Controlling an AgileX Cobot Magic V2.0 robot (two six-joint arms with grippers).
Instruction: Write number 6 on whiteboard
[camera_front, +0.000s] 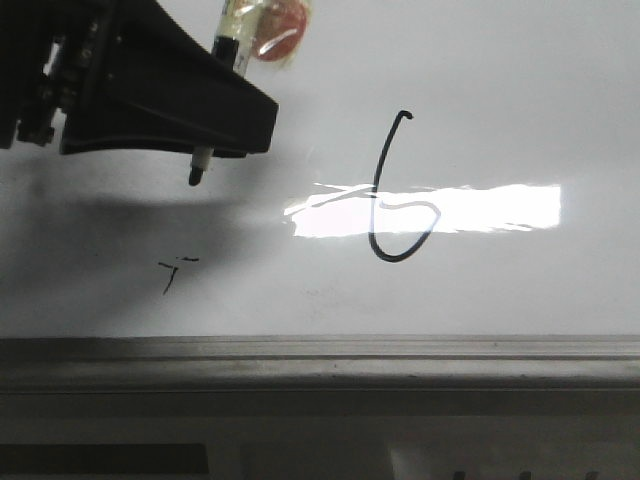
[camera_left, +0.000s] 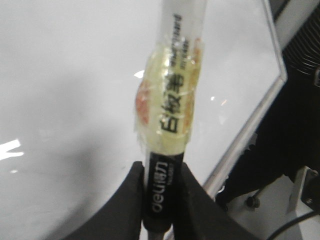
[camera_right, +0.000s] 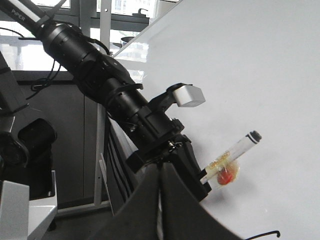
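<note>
Left gripper (camera_front: 215, 130) pinches marker (camera_front: 222, 80), tip off the whiteboard (camera_front: 500, 100) left of the 6 (camera_front: 395, 210); right gripper (camera_right: 161, 172) pressed together.

You have bare board right of the black hand-drawn number 6 (camera_front: 395, 200) on the glossy white whiteboard (camera_front: 500, 100); the black left gripper (camera_front: 215, 130), holding a taped marker (camera_front: 235, 45), blocks the upper-left corner.

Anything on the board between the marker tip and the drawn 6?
Front view: only bare whiteboard separates the marker tip in the left claw from the number 6, plus the glare strip's end; the small scribble sits lower.
</note>
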